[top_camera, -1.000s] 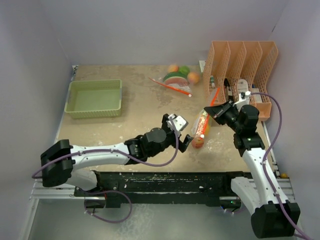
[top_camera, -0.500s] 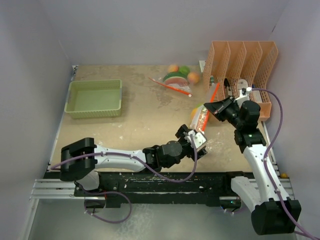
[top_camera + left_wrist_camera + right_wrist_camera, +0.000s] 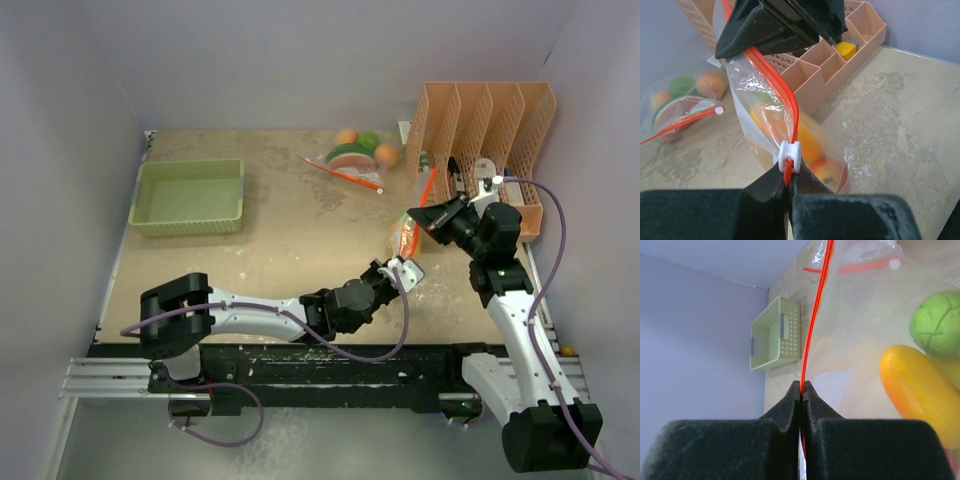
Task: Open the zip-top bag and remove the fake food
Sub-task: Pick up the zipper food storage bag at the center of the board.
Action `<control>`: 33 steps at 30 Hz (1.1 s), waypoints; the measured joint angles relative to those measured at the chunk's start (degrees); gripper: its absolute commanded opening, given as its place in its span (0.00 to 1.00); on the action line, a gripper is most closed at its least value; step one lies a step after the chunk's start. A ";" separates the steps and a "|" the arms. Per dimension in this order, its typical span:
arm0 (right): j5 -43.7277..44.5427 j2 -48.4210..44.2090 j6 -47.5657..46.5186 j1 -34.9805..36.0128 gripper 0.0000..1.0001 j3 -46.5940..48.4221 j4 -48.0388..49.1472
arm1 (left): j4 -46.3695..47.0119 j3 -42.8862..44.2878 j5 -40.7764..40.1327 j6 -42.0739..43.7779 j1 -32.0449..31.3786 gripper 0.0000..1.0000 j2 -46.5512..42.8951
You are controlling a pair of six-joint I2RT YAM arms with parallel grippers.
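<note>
The clear zip-top bag [image 3: 404, 240] with a red zip strip [image 3: 812, 325] hangs tilted over the table's right side. My right gripper [image 3: 802, 385] is shut on the strip at the bag's upper end. My left gripper [image 3: 788, 181] is shut on the same strip, right beside the white slider [image 3: 790, 156]. In the top view the left gripper [image 3: 403, 268] sits at the bag's lower end and the right gripper [image 3: 420, 216] at its upper end. Fake food fills the bag: a yellow piece [image 3: 912, 390], a green one [image 3: 937, 322] and a peach-red one [image 3: 827, 172].
A second bag of toy food [image 3: 355, 158] lies at the back of the table. The orange mesh organiser [image 3: 490, 140] stands close behind the right gripper. A green tray [image 3: 190, 197] sits at the back left.
My left arm swung right to the bag and its open jaws closed on the zip beside the slider. The right gripper lifted the bag's top a little.
</note>
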 measured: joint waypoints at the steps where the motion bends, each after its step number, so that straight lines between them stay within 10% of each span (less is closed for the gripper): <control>1: 0.00 0.00 0.00 0.00 0.00 0.00 -0.17 | -0.04 0.00 -0.22 0.09 0.00 0.00 0.04; 10: 0.42 0.07 -3.52 0.00 0.62 0.44 -1.62 | -7.72 -0.07 5.64 -6.82 4.28 0.00 -5.03; 15: 0.52 0.09 -10.64 0.00 0.58 4.48 -4.11 | -14.91 -1.49 16.28 -12.74 13.57 0.00 -14.80; 24: -9.57 -0.96 -23.98 0.00 0.11 9.31 -3.10 | -28.20 -0.35 34.91 -14.45 21.62 0.00 -24.96; 33: -21.35 0.59 -30.18 3.48 0.46 13.86 1.11 | -38.60 1.01 50.16 -13.07 25.05 0.00 -26.34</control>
